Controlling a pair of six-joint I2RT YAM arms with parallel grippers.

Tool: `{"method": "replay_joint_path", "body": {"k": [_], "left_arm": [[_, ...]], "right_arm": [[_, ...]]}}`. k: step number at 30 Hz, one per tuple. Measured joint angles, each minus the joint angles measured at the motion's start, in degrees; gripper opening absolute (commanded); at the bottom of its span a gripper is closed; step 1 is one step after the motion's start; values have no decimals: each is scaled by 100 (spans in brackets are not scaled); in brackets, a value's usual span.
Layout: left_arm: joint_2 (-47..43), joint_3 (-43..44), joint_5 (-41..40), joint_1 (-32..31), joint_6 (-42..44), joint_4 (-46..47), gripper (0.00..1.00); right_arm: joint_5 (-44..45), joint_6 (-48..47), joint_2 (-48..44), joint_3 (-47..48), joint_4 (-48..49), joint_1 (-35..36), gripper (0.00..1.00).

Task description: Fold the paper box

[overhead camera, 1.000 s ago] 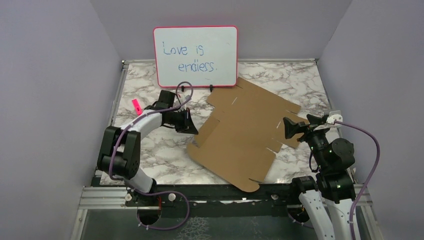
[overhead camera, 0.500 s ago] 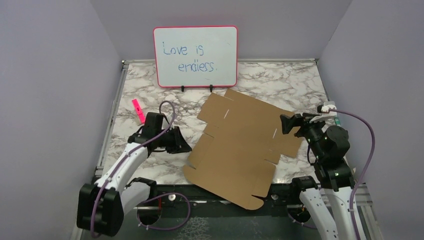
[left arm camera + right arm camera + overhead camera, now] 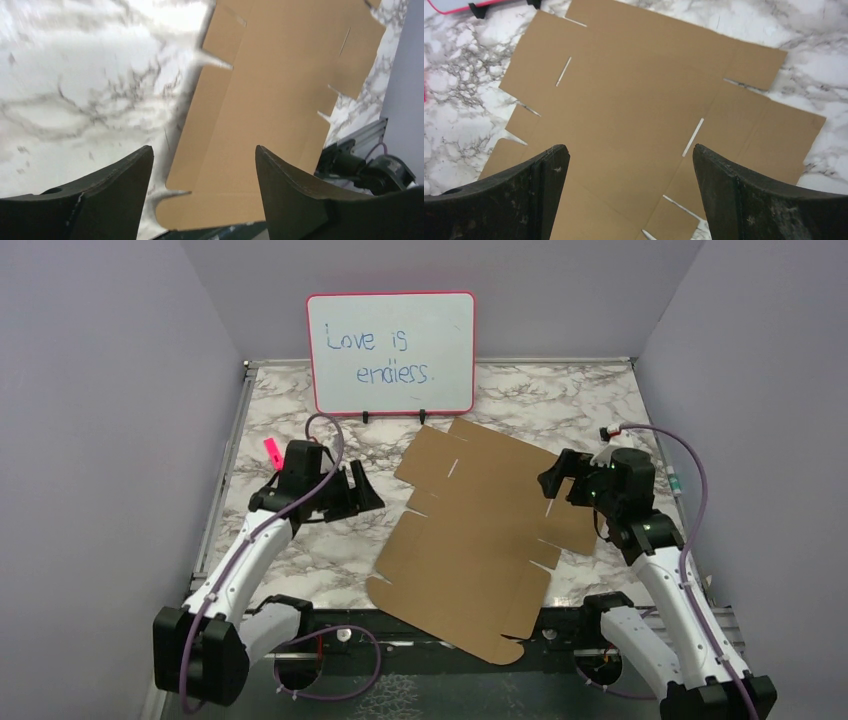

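The paper box (image 3: pixel 480 530) is a flat brown die-cut sheet with flaps and slots, lying on the marble table (image 3: pixel 300 560). Its near corner hangs over the front edge. My left gripper (image 3: pixel 365 495) is open just left of the sheet's left edge and touches nothing. The left wrist view shows the sheet (image 3: pixel 280 90) beyond the left gripper (image 3: pixel 204 148), with nothing between the fingers. My right gripper (image 3: pixel 553 480) hovers open over the sheet's right part. Under it, in the right wrist view, the sheet (image 3: pixel 634 100) fills the space below the right gripper (image 3: pixel 629 147).
A pink-framed whiteboard (image 3: pixel 391 352) stands at the back, close behind the sheet's far corner. A pink marker (image 3: pixel 272 453) lies at the table's left side. Grey walls close in on the left, right and back.
My left gripper went from shut to open and drew back from the sheet's left edge. The sheet slid a little toward the front. My right arm swung in over the sheet's right side.
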Motion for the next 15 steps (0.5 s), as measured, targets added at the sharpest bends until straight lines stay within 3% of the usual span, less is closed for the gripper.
{"method": "replay_joint_path", "body": {"k": [5, 11, 15], "left_arm": [[955, 831, -254, 0, 330, 498, 78], [2736, 1945, -177, 7, 660, 1001, 77], [3875, 2649, -63, 11, 874, 1139, 71]], "right_arm": [[-2, 208, 260, -195, 13, 0, 100], [-46, 273, 310, -560, 361, 0, 100], [-133, 291, 326, -787, 621, 0, 100]]}}
